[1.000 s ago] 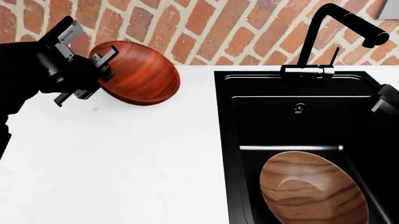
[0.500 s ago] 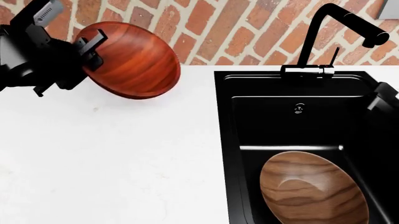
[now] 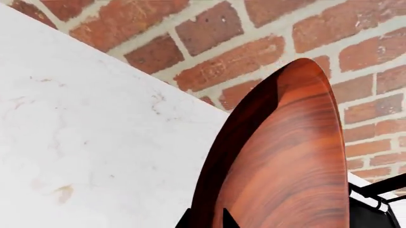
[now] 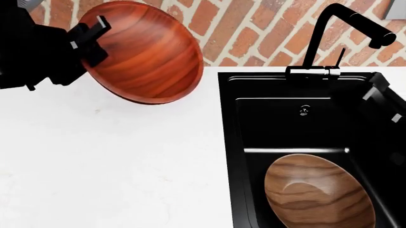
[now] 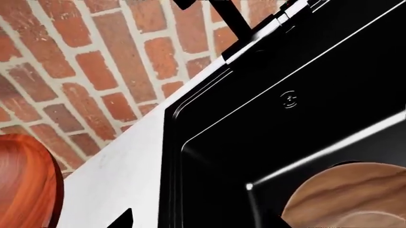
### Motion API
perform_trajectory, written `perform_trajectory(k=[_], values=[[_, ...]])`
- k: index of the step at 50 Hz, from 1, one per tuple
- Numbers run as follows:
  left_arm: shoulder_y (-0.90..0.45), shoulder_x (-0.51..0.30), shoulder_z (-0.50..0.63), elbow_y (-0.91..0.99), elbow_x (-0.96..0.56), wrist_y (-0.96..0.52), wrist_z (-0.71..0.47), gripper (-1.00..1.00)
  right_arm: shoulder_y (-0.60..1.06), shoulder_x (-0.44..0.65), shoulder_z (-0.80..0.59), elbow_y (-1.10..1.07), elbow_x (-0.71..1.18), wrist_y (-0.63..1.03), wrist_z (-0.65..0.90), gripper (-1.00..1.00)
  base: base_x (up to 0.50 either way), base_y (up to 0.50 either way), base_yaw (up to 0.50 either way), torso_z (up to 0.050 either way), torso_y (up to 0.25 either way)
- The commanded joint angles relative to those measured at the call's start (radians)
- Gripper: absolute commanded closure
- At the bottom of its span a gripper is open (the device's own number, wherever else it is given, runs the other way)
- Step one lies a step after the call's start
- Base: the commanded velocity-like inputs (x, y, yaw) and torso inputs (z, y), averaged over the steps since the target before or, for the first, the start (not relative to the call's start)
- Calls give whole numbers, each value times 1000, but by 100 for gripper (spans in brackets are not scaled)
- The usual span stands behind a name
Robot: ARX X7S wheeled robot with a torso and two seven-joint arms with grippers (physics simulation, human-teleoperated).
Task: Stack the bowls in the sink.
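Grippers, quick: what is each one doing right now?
Left gripper: closed on the rim of the reddish-brown bowl, held up over the counter.
Right gripper: open and empty, over the right side of the sink.

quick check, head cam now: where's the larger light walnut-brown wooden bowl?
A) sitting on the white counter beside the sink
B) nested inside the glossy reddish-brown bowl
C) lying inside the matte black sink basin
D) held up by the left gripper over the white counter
C. The larger light walnut-brown wooden bowl lies inside the matte black sink basin, alone, while the left gripper holds the glossy reddish-brown bowl up over the white counter.
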Motion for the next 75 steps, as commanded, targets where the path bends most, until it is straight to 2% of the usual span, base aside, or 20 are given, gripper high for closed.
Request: perform_trajectory(k=[1,19,30,56,75], values=[[-4,-16,-34,108,-32,-5,9,100,57,-73,-44,-17,40,-44,-6,-100,0,0,0,0,0],[-25,57,-38,156,-66,-51,23,100,223,-145,-195,7,89,-31,17,-100,0,0,0,0,0],[-7,99,-33,140,-59,-50,55,100,265,-168,-231,9,100,-32,20,-100,0,0,0,0,1],[14,158,-70,188,-99,-7,88,100,291,-214,-271,27,83,-31,-15,-100,0,0,0,0,0],[41,170,-91,194,-132,6,126,100,288,-221,-281,22,77,-38,-25,-100,0,0,0,0,1]])
